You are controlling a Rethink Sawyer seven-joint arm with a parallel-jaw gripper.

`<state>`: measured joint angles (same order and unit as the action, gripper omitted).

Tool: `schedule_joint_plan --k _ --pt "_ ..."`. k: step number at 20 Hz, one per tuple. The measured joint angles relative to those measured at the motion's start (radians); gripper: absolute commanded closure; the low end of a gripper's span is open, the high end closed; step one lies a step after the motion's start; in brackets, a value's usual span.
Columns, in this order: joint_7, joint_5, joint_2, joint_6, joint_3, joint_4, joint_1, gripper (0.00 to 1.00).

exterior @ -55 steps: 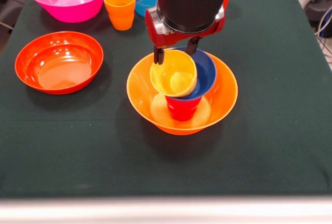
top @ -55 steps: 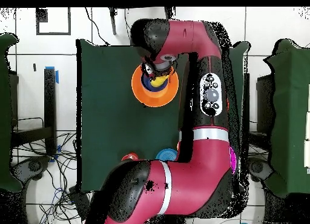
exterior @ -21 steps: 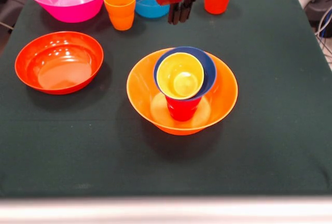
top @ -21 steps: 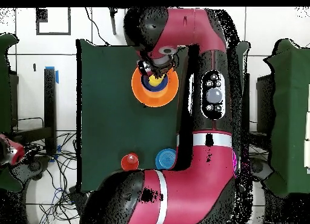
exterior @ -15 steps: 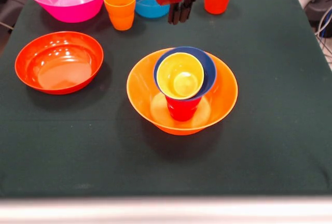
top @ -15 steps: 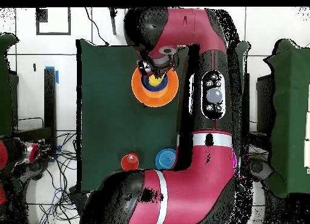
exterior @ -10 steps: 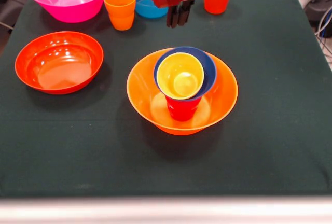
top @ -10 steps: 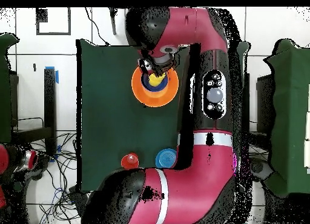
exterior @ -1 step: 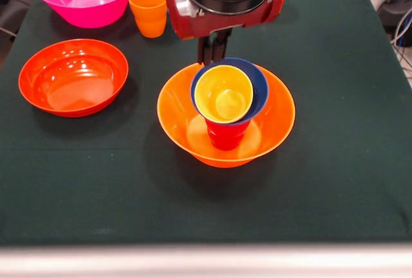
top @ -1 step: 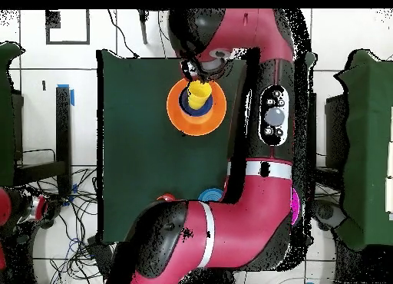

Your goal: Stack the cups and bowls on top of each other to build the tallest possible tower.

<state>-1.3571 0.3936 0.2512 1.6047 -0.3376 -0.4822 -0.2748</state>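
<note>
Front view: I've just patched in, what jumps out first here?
The tower at mid-table: a big yellow-orange bowl holding a red cup, a dark blue bowl on that, and a yellow cup on top. The gripper hangs shut just above the stack, holding nothing. An orange-red bowl sits apart at the picture's left.

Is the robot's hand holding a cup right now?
No. The hand is shut on nothing, just above the tower. The yellow cup sits free on top.
</note>
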Motion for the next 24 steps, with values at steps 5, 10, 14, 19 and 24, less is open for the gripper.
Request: schedule_joint_plan --k 5,10,14,19,24 --pt "0.0 0.004 -0.048 0.0 -0.012 0.084 0.0 1.0" --pt "0.0 0.007 -0.084 0.0 -0.028 0.143 0.002 1.0" --pt "0.0 0.008 -0.102 0.0 -0.041 0.167 0.002 1.0" --pt "0.0 0.008 -0.12 0.0 -0.043 0.18 0.002 1.0" --pt "0.0 0.007 -0.133 0.0 -0.043 0.182 0.003 1.0"
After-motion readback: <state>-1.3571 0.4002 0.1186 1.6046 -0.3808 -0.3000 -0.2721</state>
